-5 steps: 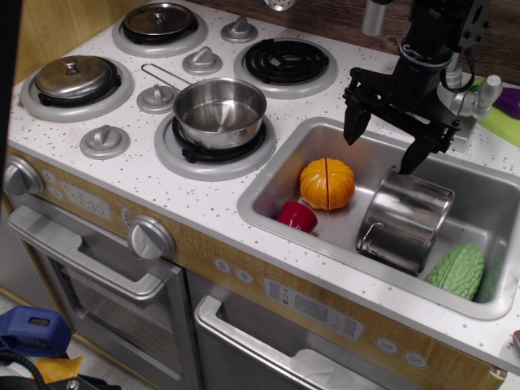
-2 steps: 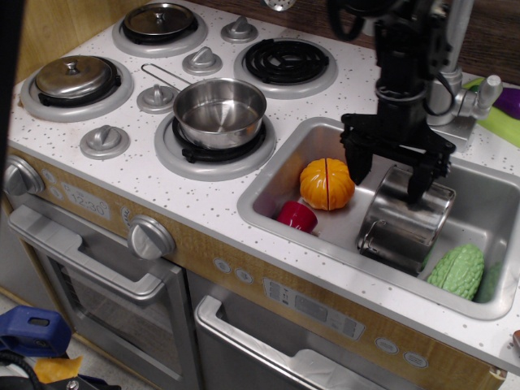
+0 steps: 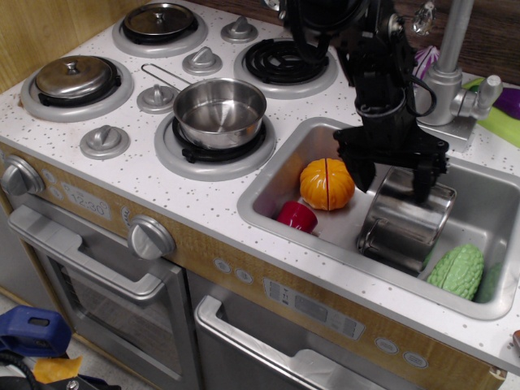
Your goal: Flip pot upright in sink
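Observation:
The shiny steel pot (image 3: 404,223) lies tipped in the sink (image 3: 268,183), leaning with its bottom up and to the right, a wire loop handle at its lower left. My black gripper (image 3: 393,184) hangs open right over the pot's upper edge. One finger (image 3: 363,172) is left of the pot, the other (image 3: 424,183) over its top right. The fingers straddle the pot's upper end; I cannot tell if they touch it.
In the sink, an orange pumpkin (image 3: 327,184) and a red cup (image 3: 296,216) lie left of the pot, a green bumpy vegetable (image 3: 457,271) to its right. A faucet (image 3: 451,61) stands behind. A long-handled saucepan (image 3: 219,112) sits on the front burner.
The gripper came down and leftward from above the sink's back rim to the pot's upper end, and the arm swung left. The pot has not moved.

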Robot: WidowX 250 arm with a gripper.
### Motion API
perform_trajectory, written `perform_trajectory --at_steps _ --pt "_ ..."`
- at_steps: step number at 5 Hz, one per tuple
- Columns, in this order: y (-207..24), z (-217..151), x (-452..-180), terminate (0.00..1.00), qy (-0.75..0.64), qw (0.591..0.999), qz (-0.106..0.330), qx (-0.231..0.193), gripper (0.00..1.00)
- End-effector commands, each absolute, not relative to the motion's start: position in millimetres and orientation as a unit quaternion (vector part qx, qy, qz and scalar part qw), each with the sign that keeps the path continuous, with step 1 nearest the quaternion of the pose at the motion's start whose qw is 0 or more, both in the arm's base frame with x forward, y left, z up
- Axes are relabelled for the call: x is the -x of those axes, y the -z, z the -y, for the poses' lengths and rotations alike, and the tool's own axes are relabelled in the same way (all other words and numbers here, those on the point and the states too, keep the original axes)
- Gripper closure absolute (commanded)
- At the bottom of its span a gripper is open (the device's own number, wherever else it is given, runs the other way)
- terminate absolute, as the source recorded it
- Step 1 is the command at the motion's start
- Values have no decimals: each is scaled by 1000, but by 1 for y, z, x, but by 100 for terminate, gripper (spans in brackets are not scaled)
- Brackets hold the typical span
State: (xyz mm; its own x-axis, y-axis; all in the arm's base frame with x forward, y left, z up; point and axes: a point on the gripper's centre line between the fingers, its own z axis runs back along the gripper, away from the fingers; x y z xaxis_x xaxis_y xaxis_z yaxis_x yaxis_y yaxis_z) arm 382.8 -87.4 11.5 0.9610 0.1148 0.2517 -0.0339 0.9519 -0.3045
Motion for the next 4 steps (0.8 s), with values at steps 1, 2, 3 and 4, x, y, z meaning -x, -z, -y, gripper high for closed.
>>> perform_trajectory --at_steps 1,2,3,4 --pt "-32 101 -404 0 -78 956 182 216 0" --pt "-27 109 -408 0 -101 945 186 249 0" --pt "-20 124 -410 0 -149 933 193 264 0" --pt "-15 134 -410 0 -171 932 197 252 100"
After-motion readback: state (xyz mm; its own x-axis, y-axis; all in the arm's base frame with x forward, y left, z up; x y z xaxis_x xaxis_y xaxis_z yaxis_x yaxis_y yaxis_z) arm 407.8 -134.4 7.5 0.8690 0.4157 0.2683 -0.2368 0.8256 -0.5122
